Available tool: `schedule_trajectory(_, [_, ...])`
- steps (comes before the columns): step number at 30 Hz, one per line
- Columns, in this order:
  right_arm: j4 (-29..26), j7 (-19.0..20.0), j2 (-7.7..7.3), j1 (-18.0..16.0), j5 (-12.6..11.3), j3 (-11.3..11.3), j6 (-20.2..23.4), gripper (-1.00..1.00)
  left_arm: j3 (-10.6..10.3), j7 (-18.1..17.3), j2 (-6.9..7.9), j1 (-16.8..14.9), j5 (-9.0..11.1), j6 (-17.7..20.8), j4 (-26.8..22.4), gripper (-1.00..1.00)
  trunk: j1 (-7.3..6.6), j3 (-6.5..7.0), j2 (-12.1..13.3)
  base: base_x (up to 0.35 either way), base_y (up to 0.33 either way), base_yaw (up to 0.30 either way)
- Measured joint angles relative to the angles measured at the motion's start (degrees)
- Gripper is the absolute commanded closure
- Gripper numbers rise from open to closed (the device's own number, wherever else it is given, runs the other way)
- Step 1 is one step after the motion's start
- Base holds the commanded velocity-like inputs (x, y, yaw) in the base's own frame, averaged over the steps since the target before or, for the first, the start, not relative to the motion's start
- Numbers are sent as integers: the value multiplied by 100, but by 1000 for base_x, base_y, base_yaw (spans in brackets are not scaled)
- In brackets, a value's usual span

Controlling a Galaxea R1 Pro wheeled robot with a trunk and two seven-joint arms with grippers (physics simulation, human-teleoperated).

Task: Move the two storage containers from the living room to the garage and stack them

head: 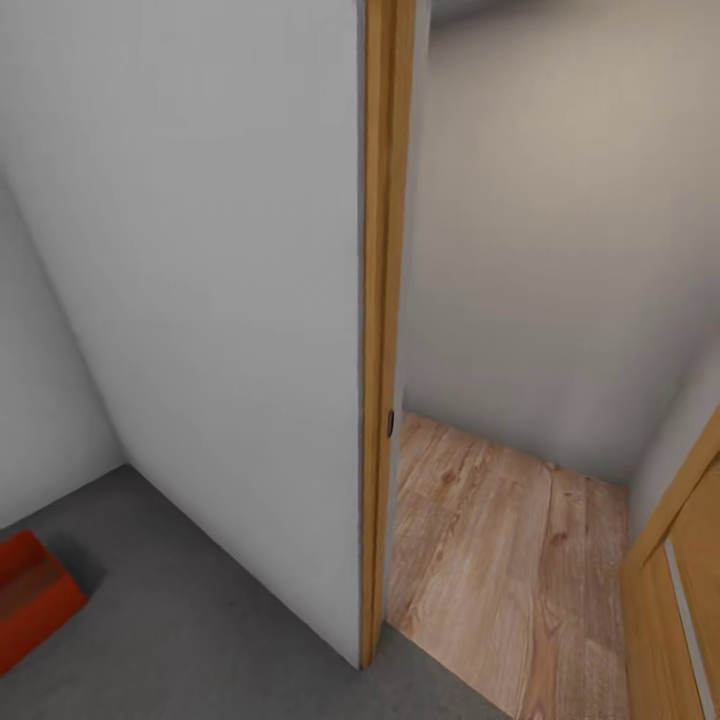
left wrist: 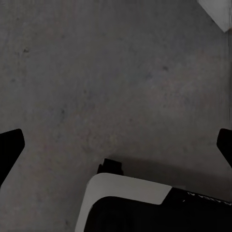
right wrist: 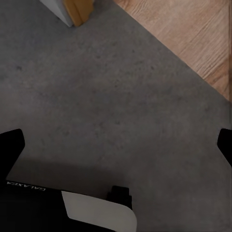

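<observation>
One orange-red storage container (head: 30,595) sits on the garage's dark grey concrete floor (head: 200,620) at the head view's lower left, cut off by the picture's edge. In the left wrist view my left gripper (left wrist: 116,145) hangs open over bare concrete, its dark fingertips (left wrist: 9,147) far apart with nothing between them. Over concrete near the doorway, my right gripper (right wrist: 116,145) is open too, with its fingertips (right wrist: 10,145) spread wide and empty.
A white wall (head: 200,250) ends at a wooden door frame (head: 380,330). Beyond it light wood plank flooring (head: 500,560) runs between pale walls. An open wooden door (head: 670,560) stands at the right. The frame's foot (right wrist: 77,9) and the planks (right wrist: 193,34) appear in the right wrist view.
</observation>
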Motion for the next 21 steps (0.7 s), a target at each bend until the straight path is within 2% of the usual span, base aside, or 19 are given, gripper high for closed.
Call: schedule_trajectory(21, [0,0,0,0,2,0,3,-100,-1,0,-16,0,13,0,0,-100,0,156,0,0,0,-192])
